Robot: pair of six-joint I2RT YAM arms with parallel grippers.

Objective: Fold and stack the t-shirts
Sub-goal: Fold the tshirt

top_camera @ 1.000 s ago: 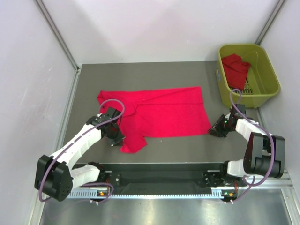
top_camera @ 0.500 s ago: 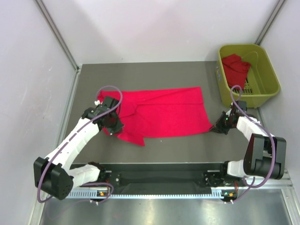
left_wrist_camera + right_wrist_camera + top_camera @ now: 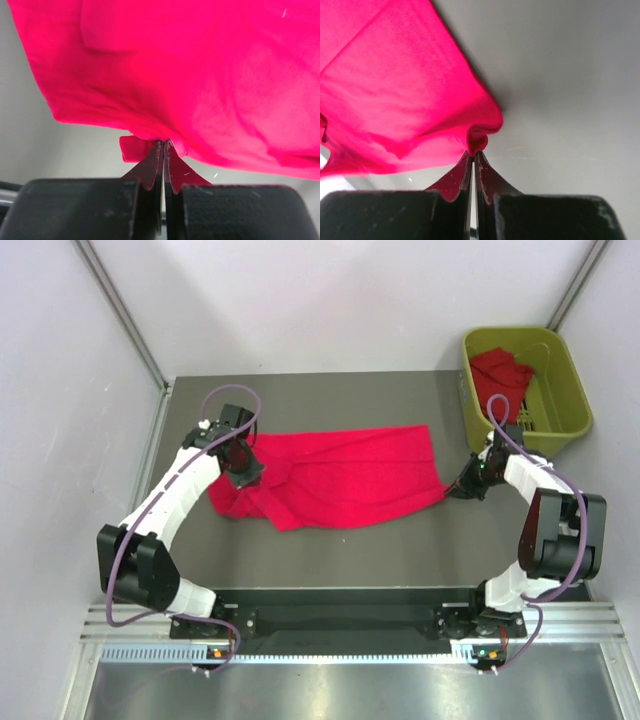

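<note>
A bright red t-shirt (image 3: 345,475) lies spread across the middle of the grey table, its left part bunched and lifted. My left gripper (image 3: 243,472) is shut on the cloth near the shirt's left end; in the left wrist view the cloth (image 3: 200,75) hangs pinched at the fingertips (image 3: 163,143). My right gripper (image 3: 456,489) is shut on the shirt's near right corner; in the right wrist view the corner (image 3: 479,137) is pinched above the table. A second red t-shirt (image 3: 503,380) lies crumpled in the basket.
The yellow-green plastic basket (image 3: 572,390) stands at the back right corner. Grey walls close in the table on the left, back and right. Bare grey table (image 3: 380,550) lies in front of the shirt.
My left gripper has moved away and up with the shirt's near left part, carrying it over the cloth. My right gripper has lifted the right corner a little farther back.
</note>
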